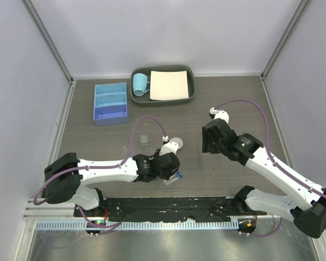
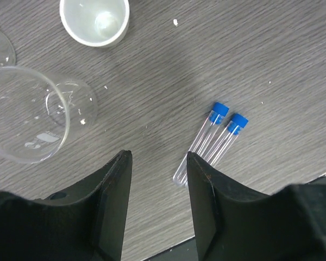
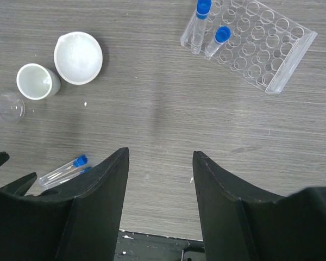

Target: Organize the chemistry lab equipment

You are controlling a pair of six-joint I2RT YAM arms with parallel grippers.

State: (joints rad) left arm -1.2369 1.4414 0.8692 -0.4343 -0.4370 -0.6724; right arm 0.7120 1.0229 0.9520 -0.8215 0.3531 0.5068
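Blue box (image 1: 110, 103) sits near the table's (image 1: 233, 98) far-left corner; tube rack (image 3: 261, 49) stands ahead of the right gripper (image 3: 159, 157) — jaws apart, empty. Left gripper (image 2: 156, 163), likewise apart, hovers beside two loose tubes (image 2: 202, 138) by the near edge — an off-centre close could roll them off.

Clear plastic tube rack (image 3: 261, 49): lies on the counter (image 3: 168, 119), with rows of round holes. Two blue-capped tubes (image 3: 198, 24) stand in holes at one end, caps up.

Two more clear blue-capped tubes (image 2: 202, 138) lie flat, side by side and touching, caps the same way.

Larger white dish (image 3: 77, 57), shallow with a pouring lip, and smaller white dish (image 3: 37, 81), deeper, sit mouth up, close together. Small clear beaker (image 3: 11, 106) is just beside the smaller; its pose is unclear.

Blue three-compartment box (image 1: 111, 120): far left of the counter, well apart from the rest.
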